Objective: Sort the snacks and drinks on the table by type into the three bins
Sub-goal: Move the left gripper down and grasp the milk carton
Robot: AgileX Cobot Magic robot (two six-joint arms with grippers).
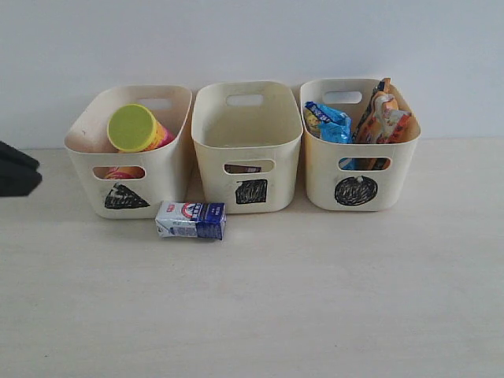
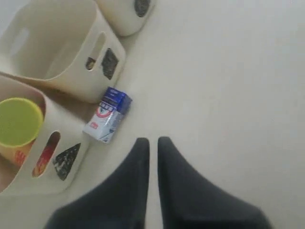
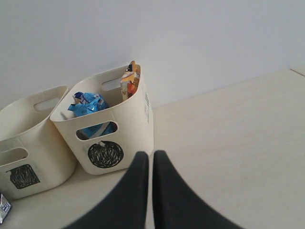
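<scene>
The small white-and-blue carton [image 1: 190, 220] [image 2: 107, 115] lies on its side on the table [image 1: 315, 299], in front of the gap between the triangle bin [image 1: 161, 169] and the square bin [image 1: 276, 146]. A yellow-orange chip tube [image 1: 138, 128] [image 2: 18, 121] leans in the triangle bin [image 2: 71, 157]. A blue bag [image 1: 329, 122] [image 3: 88, 104] and an orange-white bag [image 1: 384, 118] [image 3: 129, 82] stand in the circle bin [image 1: 394, 169] [image 3: 138, 124]. My left gripper [image 2: 151, 140] hovers shut and empty, short of the carton. Well away from the circle bin, my right gripper [image 3: 148, 153] is shut and empty.
A dark item shows through the square bin's handle cutout [image 1: 249, 168]. A plain white wall [image 1: 252, 39] rises right behind the three bins. The left arm's dark body [image 1: 16, 169] shows at the left edge of the exterior view.
</scene>
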